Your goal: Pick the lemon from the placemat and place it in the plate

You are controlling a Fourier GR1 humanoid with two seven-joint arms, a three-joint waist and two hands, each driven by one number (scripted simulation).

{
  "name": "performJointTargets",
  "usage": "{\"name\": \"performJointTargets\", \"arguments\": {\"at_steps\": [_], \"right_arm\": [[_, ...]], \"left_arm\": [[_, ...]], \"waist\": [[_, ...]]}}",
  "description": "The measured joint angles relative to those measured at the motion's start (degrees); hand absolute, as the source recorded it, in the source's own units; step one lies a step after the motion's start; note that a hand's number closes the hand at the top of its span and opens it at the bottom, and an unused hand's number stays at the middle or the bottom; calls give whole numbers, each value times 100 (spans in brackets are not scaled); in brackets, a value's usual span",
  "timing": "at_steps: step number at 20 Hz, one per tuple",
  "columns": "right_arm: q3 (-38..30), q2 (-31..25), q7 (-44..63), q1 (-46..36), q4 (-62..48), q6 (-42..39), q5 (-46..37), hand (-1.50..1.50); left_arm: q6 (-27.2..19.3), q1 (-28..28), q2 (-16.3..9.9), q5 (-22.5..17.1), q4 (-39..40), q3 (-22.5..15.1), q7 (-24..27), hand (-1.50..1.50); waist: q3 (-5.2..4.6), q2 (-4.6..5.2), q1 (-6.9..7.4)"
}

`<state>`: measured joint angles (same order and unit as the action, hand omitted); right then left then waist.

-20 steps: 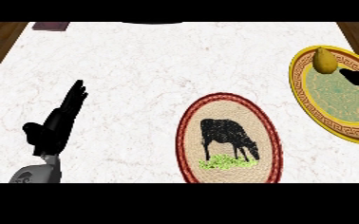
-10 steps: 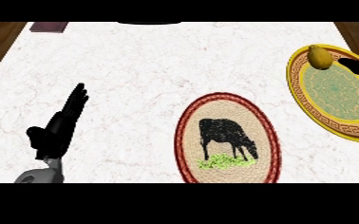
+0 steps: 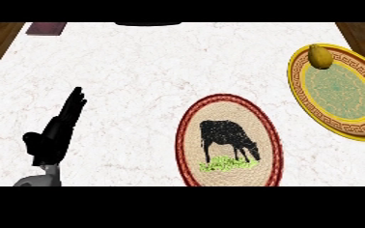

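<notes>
A yellow lemon point(image 3: 320, 56) lies at the far left edge of the yellow-rimmed plate point(image 3: 305, 94), which sits at the right side of the counter. The oval placemat point(image 3: 230, 140) with a red border and a black cow picture lies in the lower middle, with nothing on it. My left hand point(image 3: 55, 133) shows at the lower left, open, fingers straight and pointing up the counter, well away from both. My right hand shows nowhere in the head view.
White marbled counter with wooden edges at the far left and right corners. A dark reddish flat object point(image 3: 46, 28) lies at the far left edge, and a dark rounded thing point(image 3: 148, 23) pokes in at the far middle edge.
The right hand, seen as dark fingers by the lemon on the plate earlier, has left the view. The lemon stays on the plate. My left hand has barely moved.
</notes>
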<state>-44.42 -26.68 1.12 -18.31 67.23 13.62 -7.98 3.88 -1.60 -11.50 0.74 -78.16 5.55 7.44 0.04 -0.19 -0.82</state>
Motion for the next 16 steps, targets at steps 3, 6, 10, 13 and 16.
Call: {"name": "performJointTargets", "arguments": {"at_steps": [3,6,10,13,16], "right_arm": [[-377,-47,-539,567,-10,-495,512,-150],[-639,-152,-908,1126,51,-1052,892,-150],[-911,-425,-1426,1660,-261,-1736,1245,-150],[-963,-581,-1858,1884,-676,-2015,1309,-150],[-932,-688,-2240,1979,-1066,-2132,1309,-150]], "left_arm": [[88,-77,-38,-72,89,66,1,0],[66,-169,-10,-40,141,59,-26,0],[23,-149,69,26,101,2,-38,0],[-5,-86,109,67,6,-20,-60,0],[99,-174,34,3,103,91,-35,0]], "waist": [[-1,4,-2],[-2,7,1],[-2,10,28],[-2,13,54],[-3,16,65]]}}
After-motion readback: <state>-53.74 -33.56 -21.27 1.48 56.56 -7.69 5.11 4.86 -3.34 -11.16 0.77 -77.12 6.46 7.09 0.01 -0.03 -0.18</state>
